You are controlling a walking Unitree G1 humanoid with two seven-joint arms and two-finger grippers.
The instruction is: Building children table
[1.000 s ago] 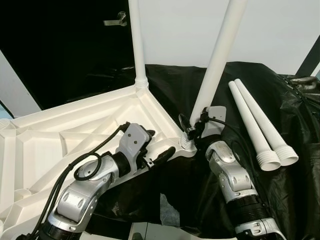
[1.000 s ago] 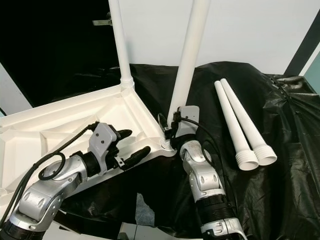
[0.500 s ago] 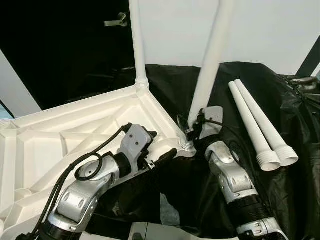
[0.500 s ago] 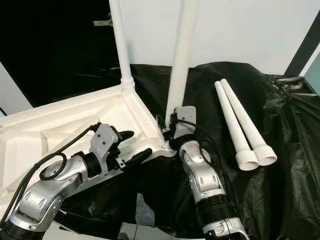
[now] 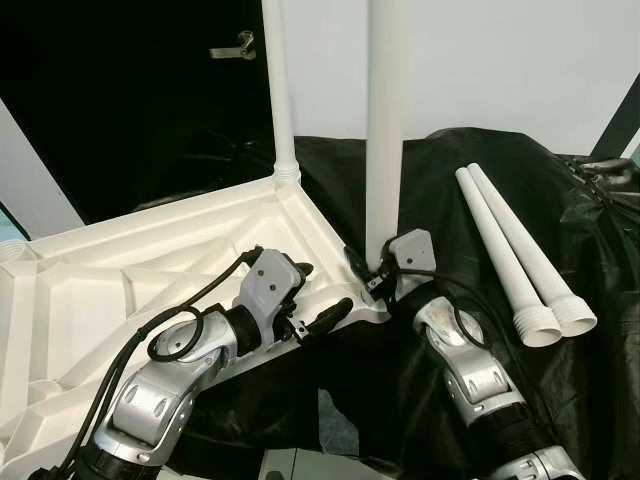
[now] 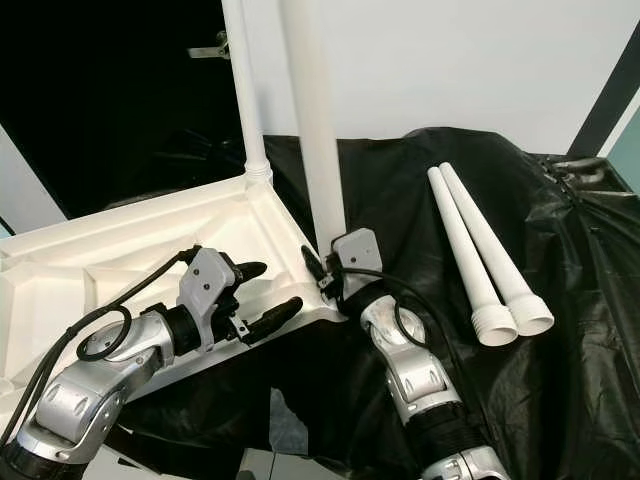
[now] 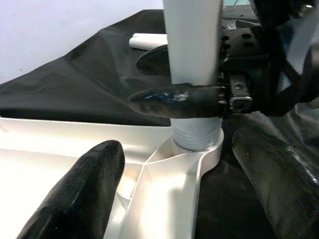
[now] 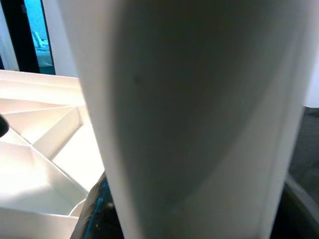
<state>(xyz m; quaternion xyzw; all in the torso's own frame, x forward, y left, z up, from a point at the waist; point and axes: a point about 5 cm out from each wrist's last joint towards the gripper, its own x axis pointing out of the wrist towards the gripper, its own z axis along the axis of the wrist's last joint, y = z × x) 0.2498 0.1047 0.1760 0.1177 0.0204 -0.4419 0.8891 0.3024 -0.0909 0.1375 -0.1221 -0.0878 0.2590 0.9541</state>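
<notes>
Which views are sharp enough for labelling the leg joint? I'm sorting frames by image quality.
Left wrist view: best, threaded end of the table leg crisp in its socket, though the left tool's near fingers are soft. Right wrist view: leg too close, blurred and shaded grey. Eye views: evenly lit and sharp, but the upper left is black and detail-free.

Both upright legs [image 5: 385, 120] cut off at top edge.

Looks like a plain indoor room used for assembly, judging by the bare pale wall [image 5: 520, 60], a dark door with a metal lever handle [image 5: 232, 46], and a black plastic sheet [image 6: 560, 290] spread as a work surface.
</notes>
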